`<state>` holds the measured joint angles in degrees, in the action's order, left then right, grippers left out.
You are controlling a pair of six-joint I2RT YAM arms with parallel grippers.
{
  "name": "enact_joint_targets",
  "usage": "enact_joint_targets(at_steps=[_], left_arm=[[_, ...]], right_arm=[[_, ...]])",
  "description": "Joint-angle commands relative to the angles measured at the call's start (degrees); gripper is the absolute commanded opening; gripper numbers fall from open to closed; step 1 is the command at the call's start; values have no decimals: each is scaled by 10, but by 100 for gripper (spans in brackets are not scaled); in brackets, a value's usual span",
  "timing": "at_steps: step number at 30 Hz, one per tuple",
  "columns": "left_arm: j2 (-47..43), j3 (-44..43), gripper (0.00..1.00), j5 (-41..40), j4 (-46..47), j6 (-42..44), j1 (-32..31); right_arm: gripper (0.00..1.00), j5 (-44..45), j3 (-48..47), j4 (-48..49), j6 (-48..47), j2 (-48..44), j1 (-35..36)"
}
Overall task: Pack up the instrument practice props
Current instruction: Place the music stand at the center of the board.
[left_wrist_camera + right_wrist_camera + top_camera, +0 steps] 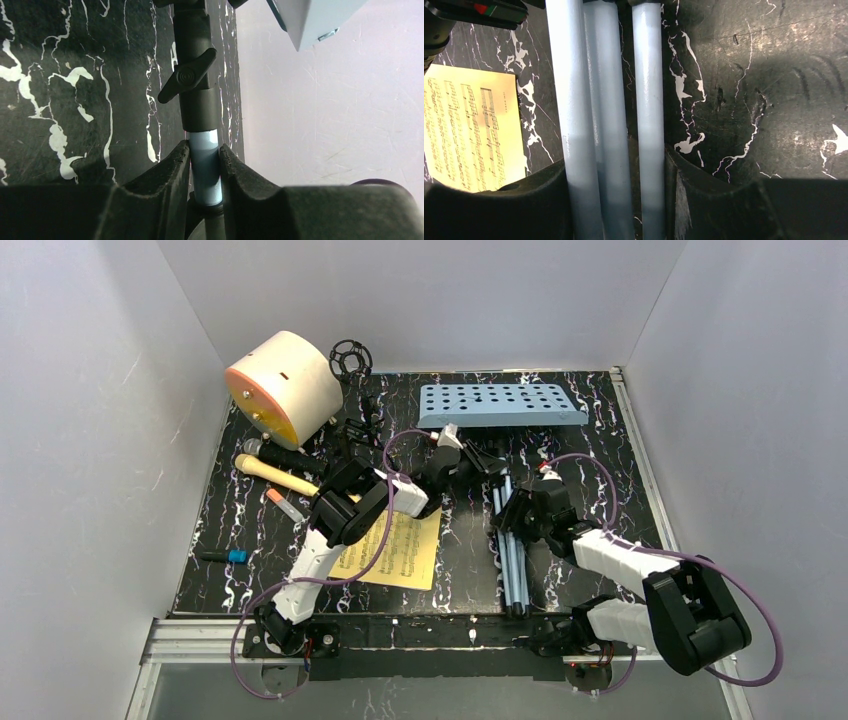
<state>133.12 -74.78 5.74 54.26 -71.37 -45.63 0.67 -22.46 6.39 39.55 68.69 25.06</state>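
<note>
The left gripper (205, 167) is pinching a thin blue tube (205, 150) of the music rack. Its two fingers press on the tube from both sides. Just past the fingers the tube goes into a black sleeve with a wing knob (186, 76). I cannot tell if that knob is tight or loose. The right gripper (616, 175) is closed around the three blue legs (574, 100), which are folded together in a bundle. The rack lies flat in the middle of the tabletop (600, 480). Its holey blue tray (500, 405) is at the far edge, and its legs point at the near edge. The yellow score sheet (400, 552) lies near the near edge, just left of the legs. The silver-headed microphone (270, 453) and the cream microphone (272, 473) lie by the left edge. It looks like the two arms are working the rack to make it small for packing. To do this well, both grips should hold tight, and the two arms should push or lift in one straight line along the pole. If one arm goes off to the side, the tube could bend or slip out.
</note>
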Motion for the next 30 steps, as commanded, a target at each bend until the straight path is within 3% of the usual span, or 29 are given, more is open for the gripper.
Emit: enact_joint_targets(at_steps=[1,4,5,13,15,22,27,30], left_arm=[[-42,24,26,68,56,-3,-2],[-55,42,37,63,58,-6,-2],[-84,69,46,46,58,7,-2],[-135,135,53,45,58,18,21],[-151,153,59,54,58,22,31],[-266,236,67,53,27,77,63],[-420,272,69,-1,-138,197,72],[-523,269,76,-59,-268,284,76]], right_arm=[[14,144,-7,23,-4,9,-48],[24,135,-1,17,-3,0,-48],[47,135,1,2,-1,-15,-48],[87,117,-3,-41,-5,-63,-49],[98,109,-5,-54,-7,-81,-49],[99,95,-47,-136,-16,-176,-49],[99,132,-121,-220,-51,-246,-50],[99,159,-149,-246,-76,-296,-49]])
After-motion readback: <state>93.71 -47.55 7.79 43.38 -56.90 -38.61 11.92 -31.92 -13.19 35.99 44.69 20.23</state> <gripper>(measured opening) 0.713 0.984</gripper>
